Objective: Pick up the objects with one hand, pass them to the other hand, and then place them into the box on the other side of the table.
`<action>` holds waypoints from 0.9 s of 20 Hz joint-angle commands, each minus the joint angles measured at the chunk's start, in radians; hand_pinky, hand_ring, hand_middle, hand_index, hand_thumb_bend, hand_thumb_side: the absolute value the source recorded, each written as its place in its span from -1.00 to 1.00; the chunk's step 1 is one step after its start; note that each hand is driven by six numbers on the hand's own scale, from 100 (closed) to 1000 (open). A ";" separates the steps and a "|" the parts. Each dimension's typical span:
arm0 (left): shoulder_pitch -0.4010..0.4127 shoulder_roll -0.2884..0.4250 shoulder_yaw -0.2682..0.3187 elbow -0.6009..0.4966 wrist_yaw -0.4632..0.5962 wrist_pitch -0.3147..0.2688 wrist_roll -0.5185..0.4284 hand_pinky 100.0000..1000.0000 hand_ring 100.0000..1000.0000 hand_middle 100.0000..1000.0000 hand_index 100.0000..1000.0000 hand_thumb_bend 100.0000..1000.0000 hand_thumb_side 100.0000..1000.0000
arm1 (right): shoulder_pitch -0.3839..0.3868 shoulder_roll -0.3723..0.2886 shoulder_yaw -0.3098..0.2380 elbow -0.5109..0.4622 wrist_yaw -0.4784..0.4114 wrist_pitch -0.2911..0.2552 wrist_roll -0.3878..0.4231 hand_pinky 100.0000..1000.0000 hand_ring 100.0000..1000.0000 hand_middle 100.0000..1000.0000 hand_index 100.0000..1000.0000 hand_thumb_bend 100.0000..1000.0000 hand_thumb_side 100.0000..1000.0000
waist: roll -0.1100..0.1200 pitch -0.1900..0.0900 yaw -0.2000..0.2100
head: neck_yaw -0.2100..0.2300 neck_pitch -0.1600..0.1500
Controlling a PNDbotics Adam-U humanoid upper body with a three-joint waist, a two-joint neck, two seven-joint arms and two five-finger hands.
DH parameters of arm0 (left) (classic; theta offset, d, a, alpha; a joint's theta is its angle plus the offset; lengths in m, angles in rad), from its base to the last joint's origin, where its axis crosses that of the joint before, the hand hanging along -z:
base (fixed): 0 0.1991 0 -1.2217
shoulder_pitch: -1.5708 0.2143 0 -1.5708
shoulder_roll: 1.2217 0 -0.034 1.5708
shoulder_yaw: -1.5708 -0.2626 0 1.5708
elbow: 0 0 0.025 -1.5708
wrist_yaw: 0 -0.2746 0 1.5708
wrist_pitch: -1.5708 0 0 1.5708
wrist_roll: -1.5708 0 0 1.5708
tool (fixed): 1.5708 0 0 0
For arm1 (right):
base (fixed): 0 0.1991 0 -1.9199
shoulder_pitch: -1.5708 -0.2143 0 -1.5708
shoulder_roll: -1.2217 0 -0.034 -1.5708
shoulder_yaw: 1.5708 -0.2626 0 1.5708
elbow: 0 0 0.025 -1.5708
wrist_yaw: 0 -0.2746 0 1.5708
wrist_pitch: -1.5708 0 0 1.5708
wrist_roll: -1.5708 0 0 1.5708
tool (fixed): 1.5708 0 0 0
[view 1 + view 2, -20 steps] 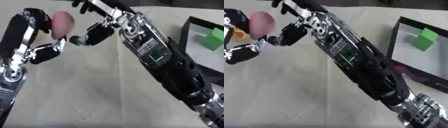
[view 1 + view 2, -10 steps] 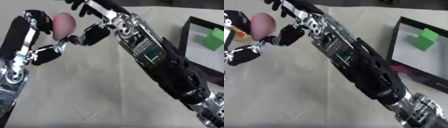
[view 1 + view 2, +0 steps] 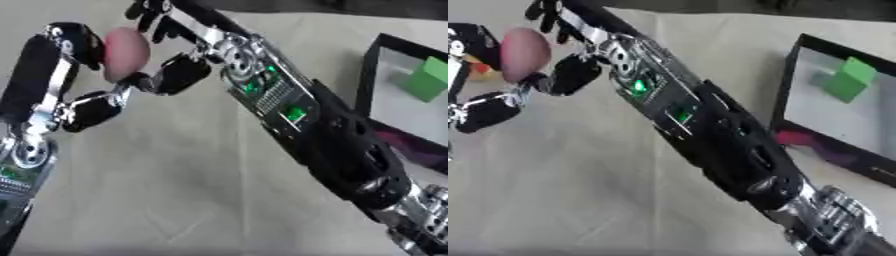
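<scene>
I am holding the pink ball (image 3: 125, 52) in my left hand (image 3: 83, 75), fingers curled round it, above the worktop's (image 3: 175, 175) far left corner. My right hand (image 3: 175, 65), almost fully open, is touching it: the handover. Next, the right must close before I carry it to the box (image 3: 798, 75).

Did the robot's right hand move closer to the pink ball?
Yes. Against the black box with the green cube, which stays put, the right hand has slid left until it touches the pink ball in the left hand.
</scene>
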 commanded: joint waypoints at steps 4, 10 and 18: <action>-0.019 -0.009 -0.007 -0.008 -0.001 -0.011 -0.009 -0.03 -0.26 -0.30 -0.23 -1.00 -1.00 | -0.016 0.008 -0.002 0.001 -0.087 -0.008 -0.062 0.58 0.18 -0.38 -0.06 -1.00 -1.00 | 0.005 -0.017 0.002 | 0.001 -0.006; -0.016 -0.010 -0.004 0.004 -0.003 -0.005 -0.048 0.02 -0.20 -0.22 -0.08 -1.00 -1.00 | -0.007 0.002 0.001 0.010 -0.139 -0.052 -0.070 0.53 -0.05 -0.61 -0.33 -1.00 -1.00 | 0.006 -0.017 0.000 | 0.001 -0.008; 0.009 0.001 0.019 0.014 0.009 0.092 -0.015 0.39 0.31 0.35 0.77 0.02 -0.48 | 0.013 -0.037 -0.021 -0.026 -0.154 -0.023 -0.091 0.50 -0.14 -0.70 -0.42 -1.00 -1.00 | 0.011 -0.020 -0.004 | -0.013 -0.004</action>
